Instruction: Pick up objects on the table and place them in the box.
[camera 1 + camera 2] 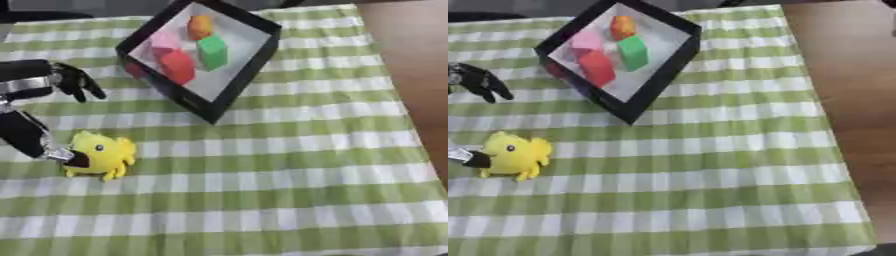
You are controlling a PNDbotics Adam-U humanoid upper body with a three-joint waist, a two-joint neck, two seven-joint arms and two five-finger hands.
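A yellow duck plush toy (101,154) lies on the green-and-white checked cloth at the left. My left hand (72,81) comes in from the left edge, its upper fingers hanging relaxed and apart above the cloth. A lower black digit (31,137) with a silver joint reaches down, and its tip hovers above the duck's left side. Nothing is curled round the toy. The black-rimmed box (234,90) with a white floor stands tilted at the back. It holds an orange piece (199,26), a pink piece (163,40), a red piece (178,66) and a green block (212,51). My right hand shows in neither view.
The checked cloth (280,170) covers most of the table. Bare brown wood (416,60) runs down the right side.
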